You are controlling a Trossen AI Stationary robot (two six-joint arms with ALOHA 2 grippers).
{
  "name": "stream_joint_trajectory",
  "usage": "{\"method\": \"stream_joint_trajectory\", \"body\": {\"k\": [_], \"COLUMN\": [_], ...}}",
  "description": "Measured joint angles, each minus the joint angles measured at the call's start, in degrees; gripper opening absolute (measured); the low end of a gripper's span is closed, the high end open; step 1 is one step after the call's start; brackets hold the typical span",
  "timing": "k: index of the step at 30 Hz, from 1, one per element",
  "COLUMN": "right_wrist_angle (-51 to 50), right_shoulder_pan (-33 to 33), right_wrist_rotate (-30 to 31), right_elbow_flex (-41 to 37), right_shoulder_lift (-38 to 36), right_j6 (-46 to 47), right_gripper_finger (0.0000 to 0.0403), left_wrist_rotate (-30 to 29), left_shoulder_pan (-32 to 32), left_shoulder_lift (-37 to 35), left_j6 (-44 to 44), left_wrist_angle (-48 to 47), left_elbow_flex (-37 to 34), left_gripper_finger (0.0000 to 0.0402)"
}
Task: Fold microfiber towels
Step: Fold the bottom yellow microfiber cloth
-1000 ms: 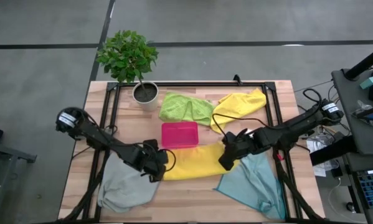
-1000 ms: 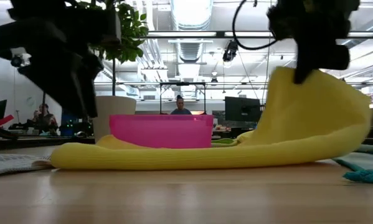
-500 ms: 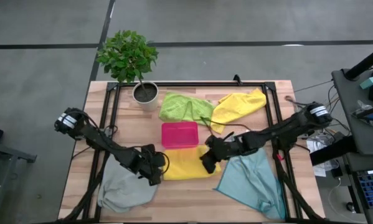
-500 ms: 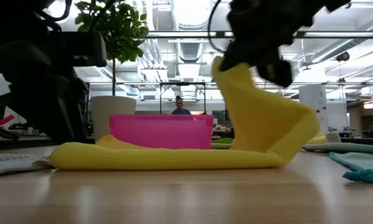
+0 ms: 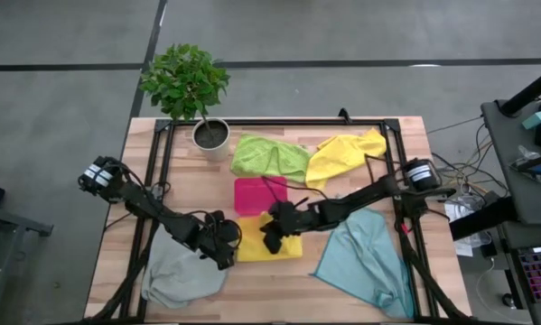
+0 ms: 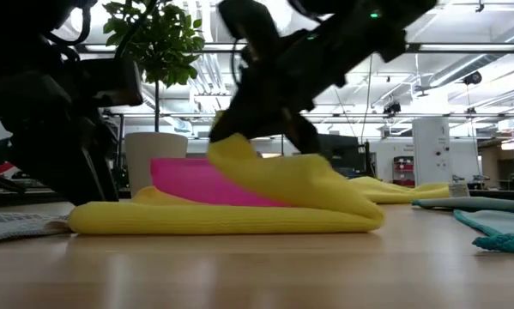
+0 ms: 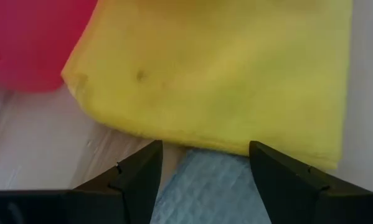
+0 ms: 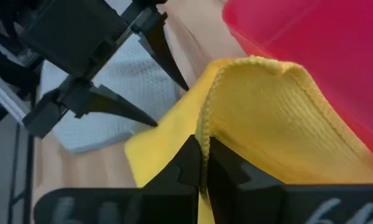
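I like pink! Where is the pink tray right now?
In the high view the pink tray sits mid-table, just below the lime green towel and touching the yellow towel being folded.

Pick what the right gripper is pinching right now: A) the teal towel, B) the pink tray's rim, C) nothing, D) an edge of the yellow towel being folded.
D: the right gripper is shut on the hemmed edge of the yellow towel, carried over toward the open left gripper.
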Motion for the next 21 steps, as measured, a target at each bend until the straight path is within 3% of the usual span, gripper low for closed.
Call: {"method": "stream_joint_trajectory", "body": {"k": [8, 21], "right_wrist_angle": [-10.2, -12.8], "right_shoulder_pan": [-0.2, -0.2], "right_wrist_rotate": [0.7, 0.4], "right_elbow_flex": [10.7, 17.5], "right_shoulder_lift": [6.1, 11.0], "right_j6": [-4.2, -8.3], "right_gripper_finger": [0.0023, 0.0147], "left_wrist_rotate": [-0.1, -0.1], "left_shoulder_pan": [0.0, 0.0], "left_shoulder_lift": [0.0, 0.0], "left_j6": [0.0, 0.0], "left_wrist_angle": [0.7, 3.0], "left_elbow_flex": [0.2, 0.0], "left_gripper_finger": [0.0224, 0.0224]}}
